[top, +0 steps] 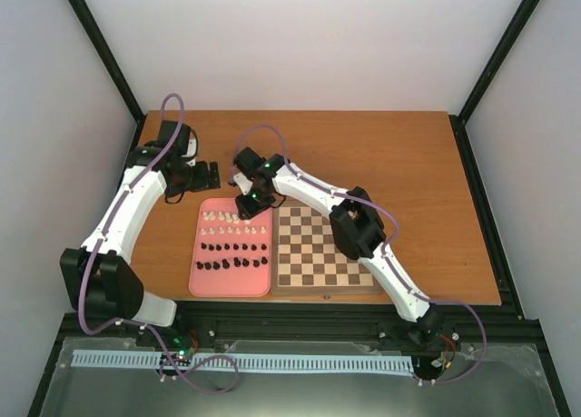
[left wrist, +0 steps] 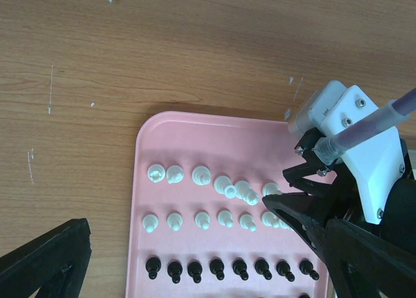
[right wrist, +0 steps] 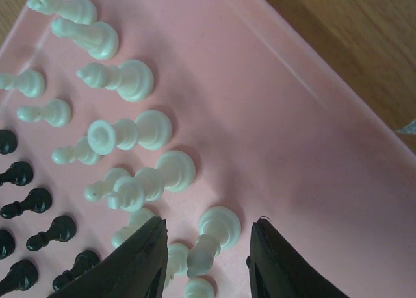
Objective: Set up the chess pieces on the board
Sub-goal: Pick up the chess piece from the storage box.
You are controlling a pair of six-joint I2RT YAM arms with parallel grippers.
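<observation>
Robot lab cell: black frame posts [top: 104,54], white walls [top: 300,35], wooden table [top: 399,163].

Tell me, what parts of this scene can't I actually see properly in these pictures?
- Top view: the chess pieces on the pink tray are too small to tell kinds apart; the right arm covers part of the board.
- Left wrist view: the right gripper hides the white rows' right end; the bottom edge cuts off the lower black row.
- Right wrist view: the white piece below the one between the fingers runs off the bottom edge.

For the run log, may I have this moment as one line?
right gripper: open astride white piece on tray; left gripper: open
</observation>
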